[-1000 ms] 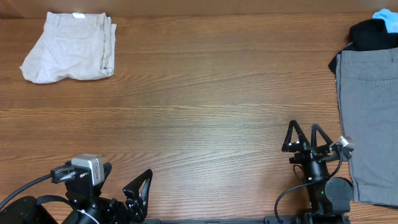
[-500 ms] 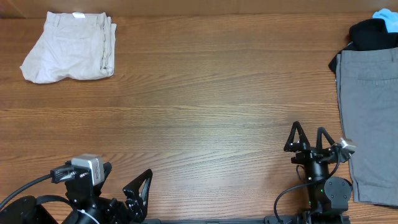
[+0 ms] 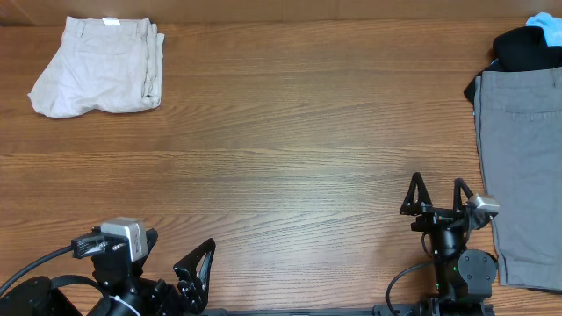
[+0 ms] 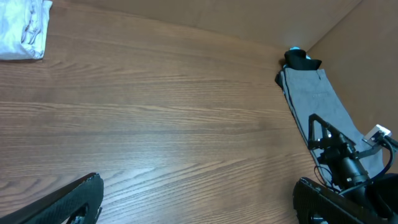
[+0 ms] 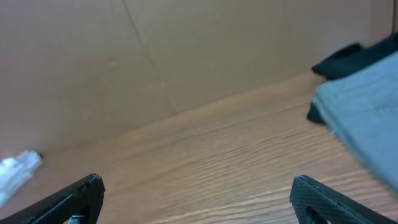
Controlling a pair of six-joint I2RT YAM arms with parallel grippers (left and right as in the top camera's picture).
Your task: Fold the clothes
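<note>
The light beige shorts (image 3: 98, 68) lie folded at the table's far left corner, waistband toward the back edge. They also show at the top left of the left wrist view (image 4: 22, 28) and as a pale scrap at the left edge of the right wrist view (image 5: 15, 170). My left gripper (image 4: 196, 205) is open and empty, high over bare wood at the front left, far from the shorts. Both of its fingers (image 3: 197, 262) show in the overhead view. My right gripper (image 3: 436, 195) is open and empty near the front right; its jaws (image 5: 199, 199) stand wide apart.
Grey shorts (image 3: 524, 167) lie flat along the right edge, just right of my right gripper. A black garment (image 3: 525, 48) and a light blue item (image 3: 546, 28) sit at the far right corner. A brown wall (image 5: 155, 56) backs the wooden table (image 3: 290, 149).
My right gripper has shifted slightly to the right and turned a little. The left arm and the shorts have not moved.
</note>
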